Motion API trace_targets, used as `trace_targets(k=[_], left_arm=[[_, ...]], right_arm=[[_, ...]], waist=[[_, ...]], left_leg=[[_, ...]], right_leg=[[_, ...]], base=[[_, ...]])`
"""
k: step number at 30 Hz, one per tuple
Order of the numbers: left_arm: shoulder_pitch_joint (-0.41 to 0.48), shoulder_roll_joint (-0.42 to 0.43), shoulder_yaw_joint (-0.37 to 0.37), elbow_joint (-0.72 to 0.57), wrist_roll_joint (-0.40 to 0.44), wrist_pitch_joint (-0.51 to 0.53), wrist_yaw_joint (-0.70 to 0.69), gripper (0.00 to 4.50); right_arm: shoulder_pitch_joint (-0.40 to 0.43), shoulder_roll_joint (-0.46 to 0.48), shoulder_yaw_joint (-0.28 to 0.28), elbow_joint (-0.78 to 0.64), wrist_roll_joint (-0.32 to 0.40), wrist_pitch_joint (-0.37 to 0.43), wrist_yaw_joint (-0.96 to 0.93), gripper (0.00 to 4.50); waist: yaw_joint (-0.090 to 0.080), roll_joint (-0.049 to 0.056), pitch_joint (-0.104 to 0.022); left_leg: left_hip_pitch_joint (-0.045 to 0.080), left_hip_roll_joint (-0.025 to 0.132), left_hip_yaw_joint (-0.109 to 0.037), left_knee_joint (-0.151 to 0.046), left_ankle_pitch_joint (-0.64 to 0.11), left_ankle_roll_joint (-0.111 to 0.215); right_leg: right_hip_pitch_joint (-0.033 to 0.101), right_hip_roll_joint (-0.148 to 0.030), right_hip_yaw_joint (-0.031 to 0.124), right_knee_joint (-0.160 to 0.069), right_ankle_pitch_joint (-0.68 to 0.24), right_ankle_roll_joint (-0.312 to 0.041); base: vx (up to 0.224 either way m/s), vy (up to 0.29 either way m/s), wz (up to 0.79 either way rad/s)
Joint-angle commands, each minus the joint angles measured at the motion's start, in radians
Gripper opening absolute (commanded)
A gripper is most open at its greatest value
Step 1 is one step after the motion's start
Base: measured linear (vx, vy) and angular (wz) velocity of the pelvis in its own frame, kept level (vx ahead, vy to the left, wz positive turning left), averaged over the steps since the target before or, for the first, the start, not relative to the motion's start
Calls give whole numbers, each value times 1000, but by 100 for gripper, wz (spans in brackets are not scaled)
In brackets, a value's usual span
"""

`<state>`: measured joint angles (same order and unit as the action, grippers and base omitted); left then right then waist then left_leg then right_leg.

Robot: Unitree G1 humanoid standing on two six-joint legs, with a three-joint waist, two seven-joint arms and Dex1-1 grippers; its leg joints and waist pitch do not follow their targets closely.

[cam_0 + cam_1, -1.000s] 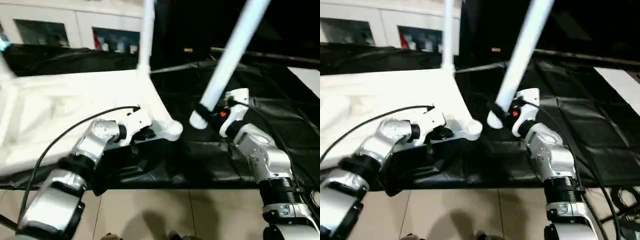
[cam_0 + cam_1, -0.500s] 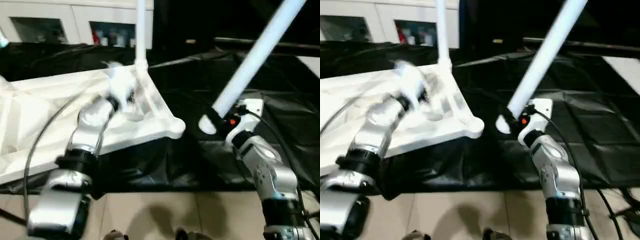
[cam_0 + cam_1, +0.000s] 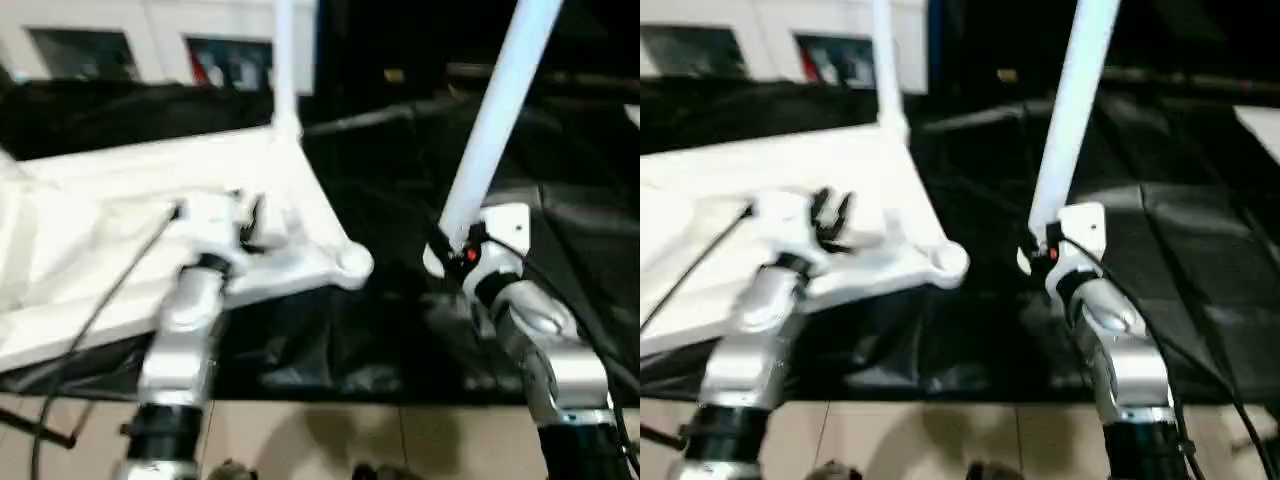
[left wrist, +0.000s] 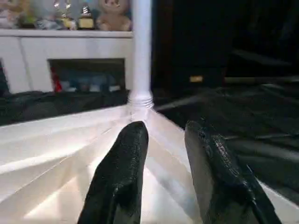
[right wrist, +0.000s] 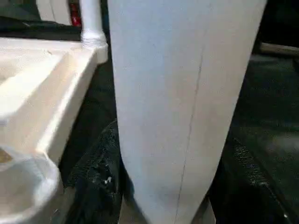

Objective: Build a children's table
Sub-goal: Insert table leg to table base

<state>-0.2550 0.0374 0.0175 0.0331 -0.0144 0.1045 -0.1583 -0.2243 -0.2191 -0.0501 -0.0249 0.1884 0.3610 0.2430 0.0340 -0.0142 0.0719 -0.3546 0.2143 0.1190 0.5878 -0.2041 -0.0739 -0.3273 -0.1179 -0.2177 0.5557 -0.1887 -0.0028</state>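
Observation:
The children's table lies upside down, its white top [image 3: 90,240] on a black sheet with the ribbed underside up. One white leg [image 3: 284,70] stands upright in the far corner socket. The near right corner socket [image 3: 353,264] has nothing in it. My left gripper [image 3: 250,218] hovers over the underside, open and holding nothing; its black fingers [image 4: 124,158] point toward the standing leg. My right gripper [image 3: 448,252] is shut on the lower end of a second leg [image 3: 495,110]. That leg rises steeply just right of the near socket, its bottom end apart from it.
A black sheet [image 3: 400,190] covers a work table under and to the right of the children's table top. A white cabinet [image 3: 150,45] with glass doors stands behind. Tiled floor [image 3: 330,440] runs along the near edge. Cables trail from both forearms.
My left gripper has left the top's near edge by the corner, swung up over the underside and opened. The leg in my right gripper now stands more upright.

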Motion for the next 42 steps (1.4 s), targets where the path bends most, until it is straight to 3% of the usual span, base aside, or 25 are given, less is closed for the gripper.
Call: trace_targets(k=[1,2,3,6,8,9,10,11,12,13,14,15,16,17,18,19,20,21,22,23,24,25,27,32,42], left_arm=[[12,9,-8,-6,17,24,11,158],[11,11,-10,-5,19,24,8,158],[13,9,-10,-16,23,34,1,158],[12,15,-15,-30,27,51,-7,158],[15,22,-23,-45,21,74,-2,158],[15,23,-25,-47,17,80,-2,158],[16,23,-25,-48,15,84,-2,158],[15,24,-27,-47,17,88,-3,158],[15,23,-26,-46,15,91,-3,158],[16,21,-25,-46,14,104,-1,158],[16,20,-25,-43,17,110,2,158],[17,22,-27,-40,22,110,3,158],[19,26,-32,-37,24,100,-4,158],[22,28,-34,-38,23,99,-9,158],[24,28,-36,-40,23,104,-12,158],[27,29,-39,-42,22,111,-15,158],[33,29,-45,-48,21,114,-18,158],[35,30,-48,-49,20,111,-17,158],[38,29,-51,-53,19,111,-14,158],[38,28,-51,-53,17,113,-11,158],[37,27,-51,-52,16,116,-8,158],[37,25,-48,-53,17,121,0,158],[37,23,-41,-54,19,125,6,158],[33,44,-52,-57,17,128,-10,158],[19,56,-59,-34,24,127,-26,158]], right_arm=[[-14,7,-3,-2,-7,-6,0,193],[-15,9,-3,0,-9,-12,0,193],[-11,28,-21,6,20,-16,-5,193],[-6,38,-35,17,39,-17,-12,193],[10,43,-37,15,39,-15,-16,193],[16,47,-39,13,42,-14,-18,193],[19,50,-41,13,44,-13,-18,193],[27,48,-38,8,39,-16,-17,193],[33,49,-37,3,37,-16,-15,193],[39,50,-37,-4,37,-13,-13,193],[42,51,-38,-7,39,-11,-11,193],[45,50,-37,-9,38,-11,-8,193],[47,46,-34,-10,37,-11,-4,193],[48,43,-31,-11,38,-9,-2,193],[49,41,-28,-10,38,-10,0,193],[50,40,-26,-9,37,-11,1,193],[49,41,-22,-9,36,-12,7,193],[49,41,-21,-9,36,-13,9,193],[48,41,-18,-10,35,-14,12,193],[46,41,-16,-9,34,-13,14,193],[44,40,-15,-6,33,-13,16,193],[39,39,-13,-3,33,-12,18,193],[30,34,-11,3,38,-10,23,193],[10,29,-15,25,41,-3,42,193],[14,19,30,30,44,20,88,193]], waist=[[-3,2,-43],[-6,3,-46],[-23,19,-55],[-37,13,-51],[-38,-1,-56],[-15,-10,-73],[10,-22,-88],[28,-13,-95],[24,-4,-99],[20,0,-109],[-3,17,-128],[-65,24,-149],[-90,14,-147],[-102,2,-152],[-88,-66,-140],[-12,-108,-146],[-2,-91,-121],[-16,-87,-119],[-33,-47,-111],[-39,-39,-107],[-44,-15,-94],[-47,-11,-83],[-49,-24,-69],[-37,-28,-70],[-22,-26,-81]], left_leg=[[-33,-16,7,-52,-492,76],[-38,-18,2,-56,-485,80],[71,18,11,-59,-534,37],[137,68,-28,-119,-667,14],[123,42,-7,-113,-545,78],[49,-15,44,-74,-354,120],[-13,-56,63,-29,-182,152],[-7,-56,62,-24,-125,166],[-18,-57,51,-24,14,196],[-6,-57,44,-23,114,216],[78,-44,-2,-8,429,318],[252,52,-131,29,925,523],[306,138,-235,40,1399,632],[301,117,-247,66,1479,593],[37,-117,-133,132,1119,349],[-79,-180,-46,153,392,243],[-82,-117,-44,96,110,146],[-57,-119,-35,58,159,108],[-47,-119,-25,4,223,52],[-41,-100,-29,-9,205,48],[-33,-61,-37,-31,41,42],[-13,-30,-32,-46,-169,23],[-2,-12,-15,-57,-333,-9],[1,-5,11,-61,-351,-38],[-17,-7,16,-58,-263,-34]], right_leg=[[95,-62,20,-108,-827,17],[111,-58,21,-106,-787,-1],[36,-26,54,-99,-727,-37],[-1,12,95,-13,-348,-172],[14,1,126,-10,-227,-213],[95,-16,164,-34,-156,-230],[162,-24,196,-57,-195,-203],[164,-31,203,-60,-187,-216],[166,1,191,-36,-57,-214],[158,22,176,-9,68,-201],[90,77,140,67,319,-147],[-112,61,134,143,189,-23],[-209,-44,201,165,1,97],[-236,-75,242,160,55,119],[-79,-76,308,109,554,128],[67,-55,340,86,1226,48],[51,-88,315,115,1585,-89],[23,-44,256,111,1494,-88],[24,3,203,84,1107,-51],[18,3,193,62,892,-24],[19,4,177,32,409,-15],[13,1,178,2,-2,-71],[-7,-1,179,-30,-324,-113],[-30,0,193,-33,-400,-88],[-30,-1,199,-23,-302,-97]], base=[[67,32,55],[67,32,55],[97,32,55],[108,18,23],[144,31,3],[138,28,-4],[170,20,2],[170,20,2],[203,10,12],[213,-2,14],[213,-2,14],[173,-41,-2],[72,-102,-41],[72,-102,-41],[-73,-91,-50],[-130,1,13],[-130,1,13],[-134,12,16],[-207,-34,-41],[-207,-34,-41],[-171,-42,-37],[-102,-36,-12],[-103,-20,-4],[-78,12,8],[-6,1,0]])
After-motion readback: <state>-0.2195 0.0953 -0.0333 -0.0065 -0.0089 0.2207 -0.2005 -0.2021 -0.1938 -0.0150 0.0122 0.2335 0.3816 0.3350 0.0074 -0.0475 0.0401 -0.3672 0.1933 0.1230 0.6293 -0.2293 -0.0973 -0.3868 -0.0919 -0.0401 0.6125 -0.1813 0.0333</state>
